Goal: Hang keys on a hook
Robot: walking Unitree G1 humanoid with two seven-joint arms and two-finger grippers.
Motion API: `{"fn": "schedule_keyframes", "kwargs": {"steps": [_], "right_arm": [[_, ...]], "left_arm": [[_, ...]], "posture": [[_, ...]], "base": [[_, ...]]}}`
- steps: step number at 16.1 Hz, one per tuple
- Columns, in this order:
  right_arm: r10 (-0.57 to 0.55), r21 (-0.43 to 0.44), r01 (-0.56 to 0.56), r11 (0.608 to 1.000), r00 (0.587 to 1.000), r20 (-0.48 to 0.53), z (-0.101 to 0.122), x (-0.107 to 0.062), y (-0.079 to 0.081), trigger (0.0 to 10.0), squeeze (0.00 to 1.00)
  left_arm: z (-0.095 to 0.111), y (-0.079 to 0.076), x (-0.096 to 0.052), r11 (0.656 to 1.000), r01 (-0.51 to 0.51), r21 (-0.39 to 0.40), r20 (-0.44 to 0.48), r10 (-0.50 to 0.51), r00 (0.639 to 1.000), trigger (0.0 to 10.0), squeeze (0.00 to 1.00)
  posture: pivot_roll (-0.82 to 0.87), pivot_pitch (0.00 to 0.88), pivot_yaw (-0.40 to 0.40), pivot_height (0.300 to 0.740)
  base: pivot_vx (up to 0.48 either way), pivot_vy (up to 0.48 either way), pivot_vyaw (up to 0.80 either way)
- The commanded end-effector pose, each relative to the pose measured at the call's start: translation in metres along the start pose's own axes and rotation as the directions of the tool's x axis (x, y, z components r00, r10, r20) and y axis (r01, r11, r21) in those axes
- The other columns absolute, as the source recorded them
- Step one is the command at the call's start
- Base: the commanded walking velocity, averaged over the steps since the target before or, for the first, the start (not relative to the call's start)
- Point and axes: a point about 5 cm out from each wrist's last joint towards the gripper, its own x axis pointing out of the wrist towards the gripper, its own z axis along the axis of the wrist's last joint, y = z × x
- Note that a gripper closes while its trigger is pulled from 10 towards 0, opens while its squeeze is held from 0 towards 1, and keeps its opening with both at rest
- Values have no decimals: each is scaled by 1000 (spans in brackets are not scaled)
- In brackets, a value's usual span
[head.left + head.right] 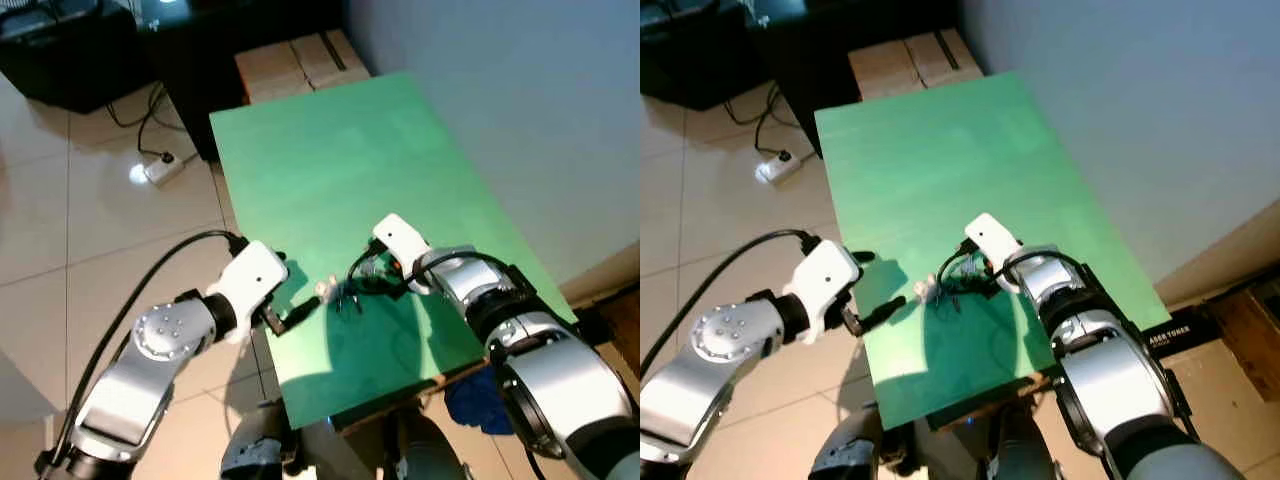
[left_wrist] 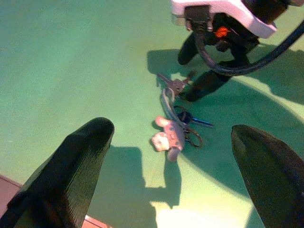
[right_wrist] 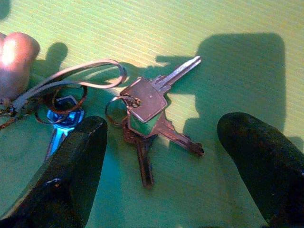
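A bunch of keys (image 3: 145,104) lies flat on the green table (image 1: 340,160) near its front edge: silver keys, a blue-headed key (image 3: 59,128), a grey loop and a pink charm (image 2: 167,137). My right gripper (image 3: 164,122) is open and low over the table, with one black finger on each side of the silver keys. It is not touching them that I can see. My left gripper (image 2: 171,130) is open at the table's front left edge, pointing at the charm from a short way off. In the left eye view the keys (image 1: 342,293) lie between the two grippers.
Cardboard boxes (image 1: 300,60) stand past the table's far end, beside a dark cabinet (image 1: 60,40). A white power strip (image 1: 160,168) with cables lies on the tiled floor at the left. A pale wall runs along the table's right side. Something blue (image 1: 480,405) sits under the front corner.
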Motion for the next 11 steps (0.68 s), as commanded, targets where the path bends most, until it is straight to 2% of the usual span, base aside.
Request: {"fn": "schedule_keyframes", "kwargs": {"steps": [1,11], "right_arm": [[3,-18,-2,1000,1000,5,4,0,0,10000,0],[2,-67,4,998,996,85,29,4,9,10000,0]], "left_arm": [[5,-3,0,1000,9,18,6,-9,1000,10000,0],[5,-1,-4,1000,11,21,0,-11,1000,10000,0]], "posture": [[-40,307,58,718],[-28,314,57,718]], "base": [[0,0,0],[0,0,0]]}}
